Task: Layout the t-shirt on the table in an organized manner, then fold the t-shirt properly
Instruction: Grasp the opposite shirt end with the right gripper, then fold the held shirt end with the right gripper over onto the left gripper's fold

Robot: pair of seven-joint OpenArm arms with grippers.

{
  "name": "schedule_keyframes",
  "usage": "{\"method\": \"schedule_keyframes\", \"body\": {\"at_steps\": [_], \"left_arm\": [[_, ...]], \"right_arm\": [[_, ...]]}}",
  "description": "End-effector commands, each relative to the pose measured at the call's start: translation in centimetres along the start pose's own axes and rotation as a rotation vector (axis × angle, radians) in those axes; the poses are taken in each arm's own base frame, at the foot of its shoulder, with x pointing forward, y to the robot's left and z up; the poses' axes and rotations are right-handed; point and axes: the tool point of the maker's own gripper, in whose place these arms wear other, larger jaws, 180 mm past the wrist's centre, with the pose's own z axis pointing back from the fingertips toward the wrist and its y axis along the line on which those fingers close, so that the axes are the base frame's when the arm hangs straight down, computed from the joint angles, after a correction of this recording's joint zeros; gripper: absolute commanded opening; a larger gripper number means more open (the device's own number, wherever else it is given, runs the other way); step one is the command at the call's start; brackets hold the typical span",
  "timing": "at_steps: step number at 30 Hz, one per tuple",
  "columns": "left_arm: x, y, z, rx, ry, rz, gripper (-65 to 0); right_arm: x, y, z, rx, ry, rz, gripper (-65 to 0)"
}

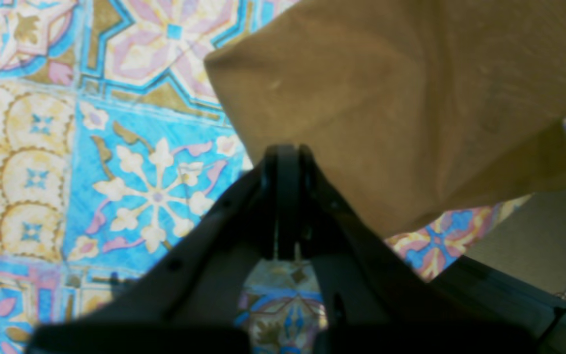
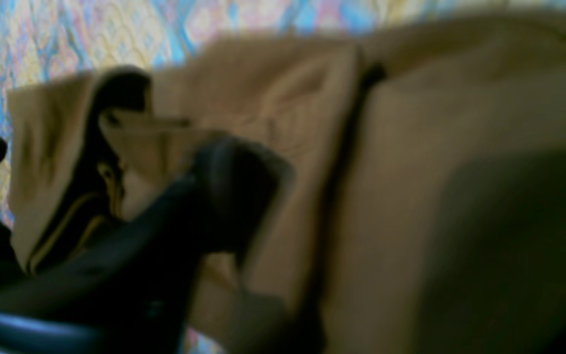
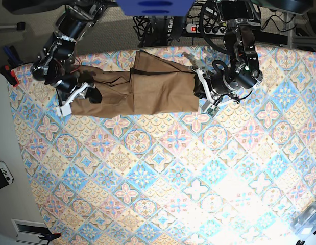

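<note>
The left claw (image 1: pixel 285 162) is clenched, its two black fingers pressed together, tips at the edge of the tan-brown t-shirt (image 3: pixel 147 89); whether cloth is pinched between them cannot be told. The right claw (image 2: pixel 234 196) sits low on the shirt's crumpled end near the dark neckline (image 2: pixel 111 147); the blurred view does not show whether it is released or gripping. From above, the shirt lies stretched between the two claws along the far edge of the desk (image 3: pixel 163 173), which is covered in pastel tile-pattern cloth.
</note>
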Motion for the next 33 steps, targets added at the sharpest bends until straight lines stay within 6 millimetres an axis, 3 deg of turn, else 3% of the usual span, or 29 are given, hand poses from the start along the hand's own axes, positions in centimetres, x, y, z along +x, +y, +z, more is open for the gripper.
{"method": "schedule_keyframes", "body": {"at_steps": [1,3,11,14,18,23,28,33], "left_arm": [[1.3,0.0,0.3,-0.001,-0.047,-0.01,-65.0],[1.2,0.0,0.3,-0.001,-0.046,-0.01,-65.0],[1.2,0.0,0.3,0.0,-0.044,-0.011,-65.0],[0.4,-0.2,0.3,-0.006,-0.029,-0.002,-65.0],[-0.2,0.2,0.3,0.022,0.001,-0.013,-65.0],[-0.9,1.0,0.3,0.064,0.04,-0.029,-65.0],[-1.1,1.3,0.4,0.08,0.054,-0.035,-65.0],[-1.0,1.1,0.3,0.077,0.051,-0.033,-65.0]], "right_arm": [[-1.9,-0.5,0.0,-0.03,0.101,0.007,-52.8],[-1.9,-0.5,-0.1,-0.029,0.101,0.006,-64.0],[-1.6,-0.3,-0.3,-0.023,0.142,0.066,-65.0],[1.7,0.5,-0.9,-0.009,0.147,0.189,-65.0],[7.2,4.0,-2.6,0.042,0.106,0.338,-65.0],[9.2,5.4,-3.0,0.05,0.124,0.448,-65.0],[13.3,7.5,-3.0,0.053,0.086,0.557,-65.0],[14.3,7.4,-2.8,0.026,0.079,0.539,-65.0]]}}
